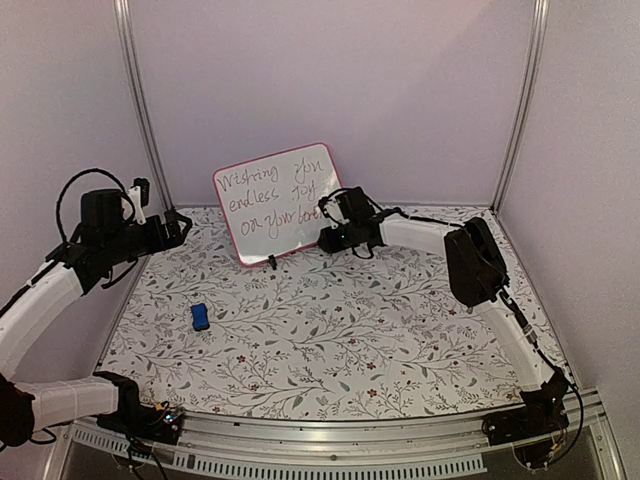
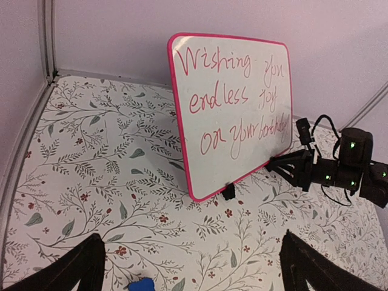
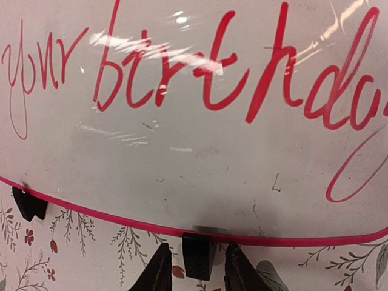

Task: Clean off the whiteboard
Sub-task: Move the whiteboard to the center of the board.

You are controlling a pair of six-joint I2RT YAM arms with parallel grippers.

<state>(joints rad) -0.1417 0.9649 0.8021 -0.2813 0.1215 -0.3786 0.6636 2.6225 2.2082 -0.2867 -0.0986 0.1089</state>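
While your left claw [image 2: 191, 242] gapes empty, right claw [image 3: 197, 245], nearly closed, straddles the whiteboard's [image 1: 278, 205] foot [image 3: 198, 260] — grip unclear — nothing erased, eraser [image 1: 200, 317] untouched.

I can read only one text. It is written by hand in red on the whiteboard [image 2: 230, 115]. In the left wrist camera it stands in three lines: "Wishing you", then "endless joy", then "on your birthday". My right wrist camera is very close to it and shows only part of the last line, "your birthda", cut by the picture edge.
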